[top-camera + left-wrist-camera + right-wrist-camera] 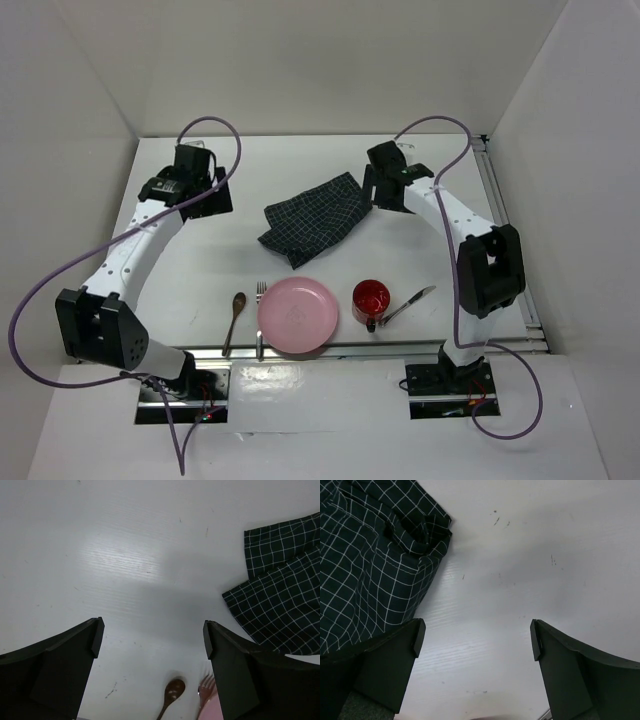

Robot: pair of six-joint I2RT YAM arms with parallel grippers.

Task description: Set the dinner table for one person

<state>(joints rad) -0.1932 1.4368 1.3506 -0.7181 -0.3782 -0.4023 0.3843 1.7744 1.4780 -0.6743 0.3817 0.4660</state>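
The white dinner table (190, 265) holds a pink plate (297, 315) near the front edge. A fork (260, 318) and a brown wooden spoon (234, 320) lie left of the plate. A red cup (370, 298) and a knife (410, 305) lie right of it. A crumpled dark checked cloth (315, 220) lies behind the plate. My left gripper (205, 192) is open and empty over bare table, left of the cloth. My right gripper (385, 188) is open and empty at the cloth's right end. The left wrist view shows the spoon (172, 692), the fork (206, 684) and the cloth (280, 595).
White walls enclose the table at the back and both sides. A metal rail (505, 230) runs along the right edge and another along the front. The right wrist view shows the cloth (370, 565) at left and bare tabletop (520, 570) between the open fingers.
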